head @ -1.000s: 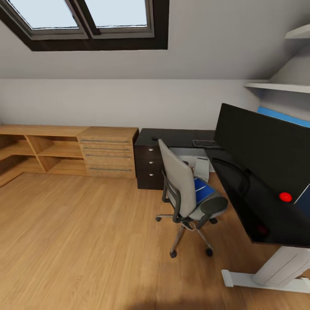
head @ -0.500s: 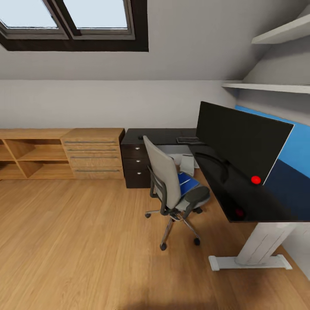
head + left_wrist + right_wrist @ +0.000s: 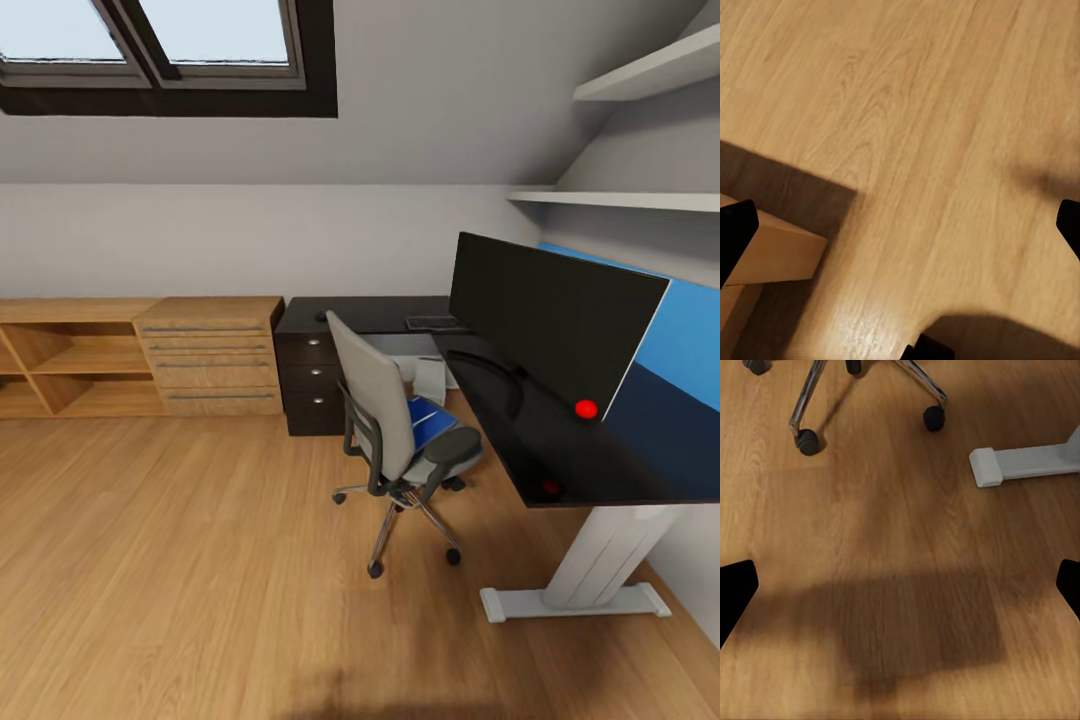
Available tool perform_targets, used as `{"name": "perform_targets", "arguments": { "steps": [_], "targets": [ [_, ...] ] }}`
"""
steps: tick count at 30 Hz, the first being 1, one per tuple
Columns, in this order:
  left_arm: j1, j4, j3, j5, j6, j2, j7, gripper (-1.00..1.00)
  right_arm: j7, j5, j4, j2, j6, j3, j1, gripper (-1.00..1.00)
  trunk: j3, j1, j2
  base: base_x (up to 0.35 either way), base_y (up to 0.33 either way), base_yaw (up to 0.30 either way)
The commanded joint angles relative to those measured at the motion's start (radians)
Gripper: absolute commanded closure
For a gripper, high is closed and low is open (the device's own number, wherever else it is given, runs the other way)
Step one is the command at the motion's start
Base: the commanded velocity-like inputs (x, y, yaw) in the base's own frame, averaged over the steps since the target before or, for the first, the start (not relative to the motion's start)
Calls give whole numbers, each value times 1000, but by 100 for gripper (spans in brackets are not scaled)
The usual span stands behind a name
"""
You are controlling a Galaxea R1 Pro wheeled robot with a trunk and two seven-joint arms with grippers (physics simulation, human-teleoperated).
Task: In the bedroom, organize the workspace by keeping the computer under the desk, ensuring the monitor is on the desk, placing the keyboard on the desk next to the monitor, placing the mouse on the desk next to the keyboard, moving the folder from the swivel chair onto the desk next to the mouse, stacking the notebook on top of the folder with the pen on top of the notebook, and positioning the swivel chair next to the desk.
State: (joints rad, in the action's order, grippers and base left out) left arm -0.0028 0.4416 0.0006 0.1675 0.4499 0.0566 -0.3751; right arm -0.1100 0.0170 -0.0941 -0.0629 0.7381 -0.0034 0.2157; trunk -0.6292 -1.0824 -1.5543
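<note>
The swivel chair point(image 3: 385, 420) stands on the floor beside the black desk point(image 3: 560, 450), its casters point(image 3: 808, 441) near my right gripper point(image 3: 900, 589). The blue folder point(image 3: 430, 422) lies on its seat. The monitor point(image 3: 545, 315) stands on the desk's right wing. Behind it lies the keyboard point(image 3: 434, 323), with the mouse point(image 3: 322, 316) further left above the drawer unit point(image 3: 314, 385). The grey-white computer point(image 3: 431, 380) sits under the desk. Notebook and pen are out of view. Both grippers hang open over bare floor, the left gripper point(image 3: 900, 232) included.
A light wood drawer chest point(image 3: 210, 355) and open shelving point(image 3: 70, 365) line the back wall. The desk's white foot point(image 3: 1020, 461) lies on the floor close to the chair. Wall shelves point(image 3: 620, 200) hang at the right. A light wood block point(image 3: 769, 259) is below the left gripper.
The whole head view has shifted left as the camera turned, bringing more of the desk and its white leg into sight. Chair, folder and desk items stay put.
</note>
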Motion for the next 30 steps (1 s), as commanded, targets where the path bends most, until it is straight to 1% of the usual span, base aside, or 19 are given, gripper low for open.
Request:
{"name": "perform_targets", "arguments": {
  "steps": [1, 6, 13, 20, 30],
  "targets": [
    [0, 0, 0, 7, 4, 0, 0, -100, -2, 1, 1, 0, 3, 0, 1, -100, -4, -4, -8, 0, 0, 0],
    [0, 0, -1, 7, -3, -1, 0, -100, -2, 1, 1, -1, 3, 1, 1, -100, -20, -23, -43, 0, 0, -13],
    [0, -2, -3, 7, -8, -1, 1, -100, -1, 1, 1, -1, 3, 1, 1, -100, -42, -50, -92, 0, 0, -90],
    [0, -3, -4, 7, -8, -1, 1, -100, 1, 3, 2, 4, 3, -3, 1, -100, -64, -77, -141, 0, 0, -7],
    [0, 0, -5, 5, -10, 0, 5, -100, 3, -3, 4, 4, 4, 4, 1, -100, -95, -115, -211, 0, 0, 0]
  ]
}}
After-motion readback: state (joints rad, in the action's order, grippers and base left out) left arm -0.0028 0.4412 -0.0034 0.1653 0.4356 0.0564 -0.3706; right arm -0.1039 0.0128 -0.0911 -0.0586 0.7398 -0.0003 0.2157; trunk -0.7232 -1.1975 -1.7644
